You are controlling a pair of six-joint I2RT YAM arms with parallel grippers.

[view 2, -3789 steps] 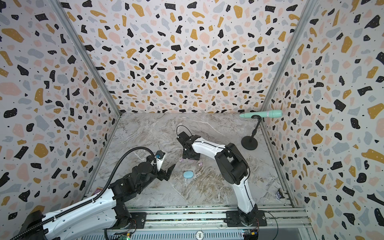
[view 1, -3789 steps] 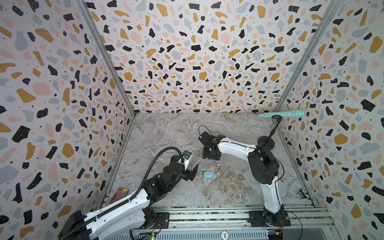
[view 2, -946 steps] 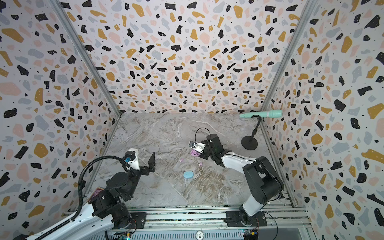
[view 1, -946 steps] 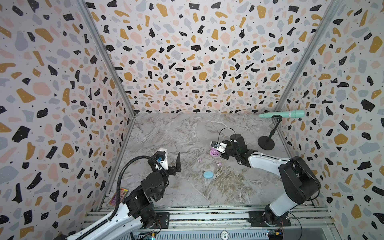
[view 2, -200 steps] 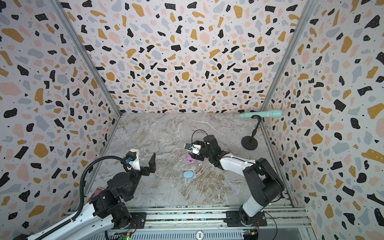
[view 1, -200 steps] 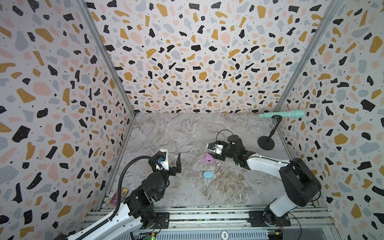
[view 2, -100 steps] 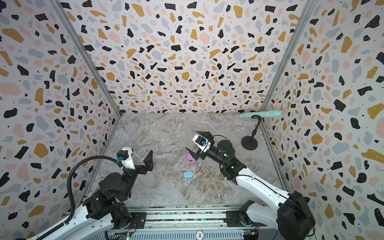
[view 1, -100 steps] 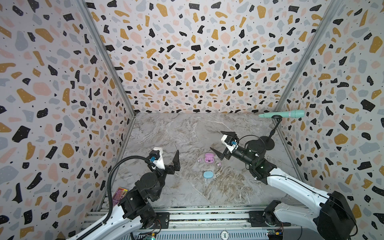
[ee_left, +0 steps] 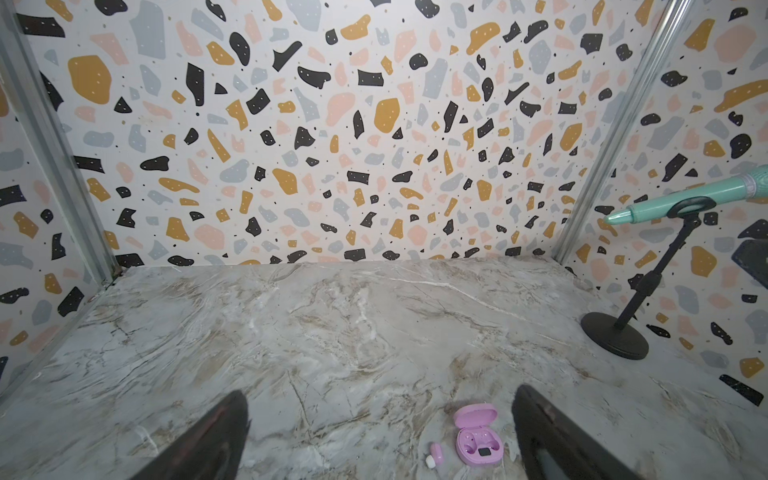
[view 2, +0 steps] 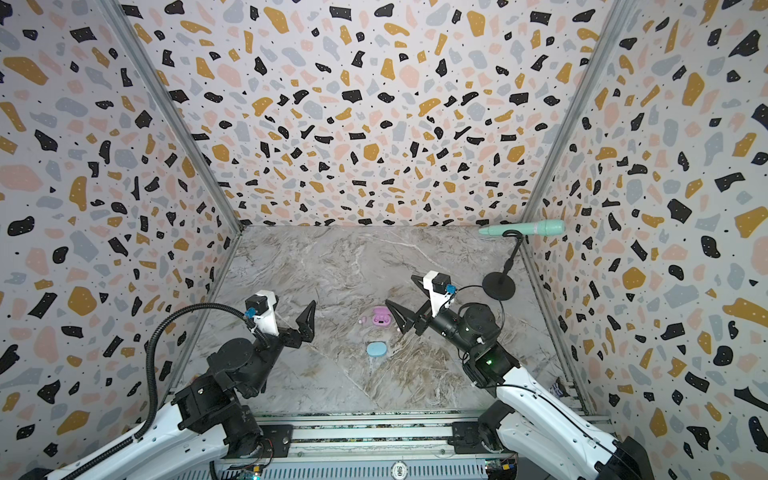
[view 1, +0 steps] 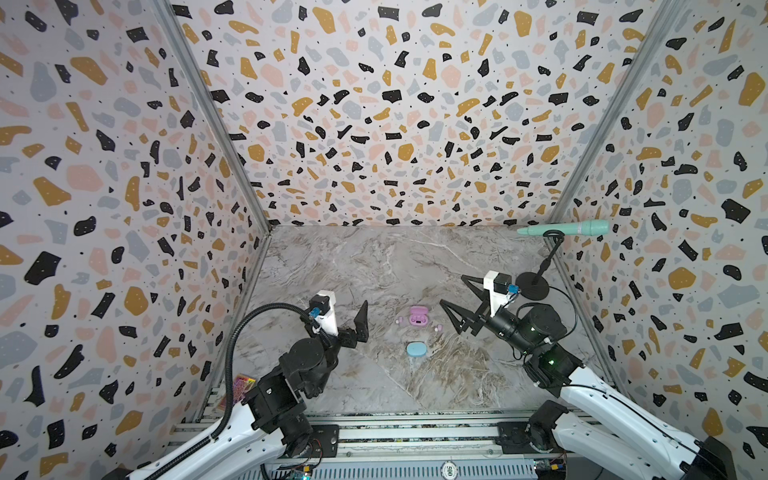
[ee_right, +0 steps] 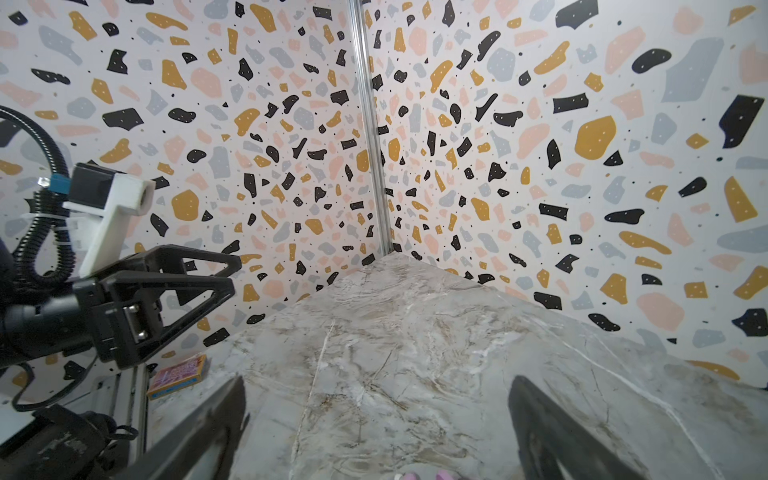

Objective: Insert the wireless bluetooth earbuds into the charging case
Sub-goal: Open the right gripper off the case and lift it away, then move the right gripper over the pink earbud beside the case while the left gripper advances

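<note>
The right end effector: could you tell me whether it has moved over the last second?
Yes. The right end effector has drawn back from the pink case toward the stand's black base, and it is open and empty.

My marble table (view 1: 374, 266) carries an open pink case (view 1: 417, 318), two pink earbuds (view 1: 400, 320) flanking it, a shut blue case (view 1: 416, 349) nearer me, and a stand (view 1: 533, 286) at far right.

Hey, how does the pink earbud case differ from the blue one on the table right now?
The pink case stands open, lid tipped up; the blue case is shut. The pink case lies farther from the arm bases, the blue case nearer. Two pink earbuds lie loose beside the pink case; none shows by the blue case. Both are small, rounded, and lie free on the marble table.
</note>
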